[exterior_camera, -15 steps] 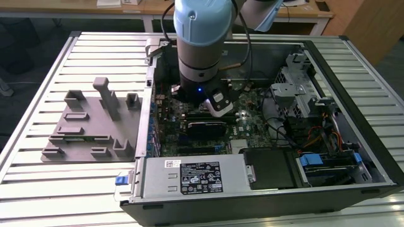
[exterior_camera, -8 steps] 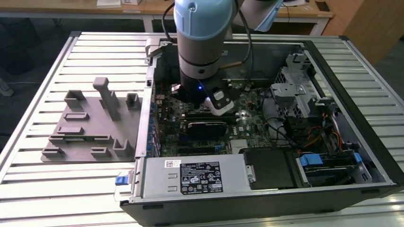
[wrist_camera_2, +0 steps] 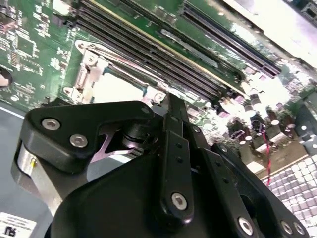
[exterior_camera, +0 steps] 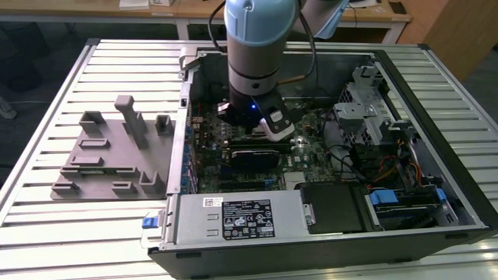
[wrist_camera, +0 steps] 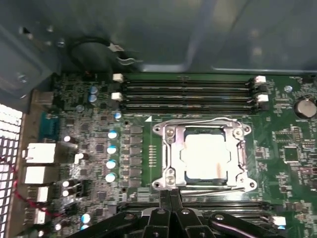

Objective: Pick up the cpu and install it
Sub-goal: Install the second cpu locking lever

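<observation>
Black fingers of the gripper (wrist_camera: 171, 198) look pinched together with nothing between them, just short of the socket (wrist_camera: 205, 153). Beyond, the cpu (wrist_camera: 207, 156) lies bright inside that metal frame, so seating looks done; next I'd judge calls for a careful, straight lift clear of the memory slots (wrist_camera: 185, 91).

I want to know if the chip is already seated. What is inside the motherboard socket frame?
In the first wrist view the cpu lies flat inside the metal socket frame, silver top showing. The contacts beneath it are covered. The gripper sits just beside the frame.
</observation>
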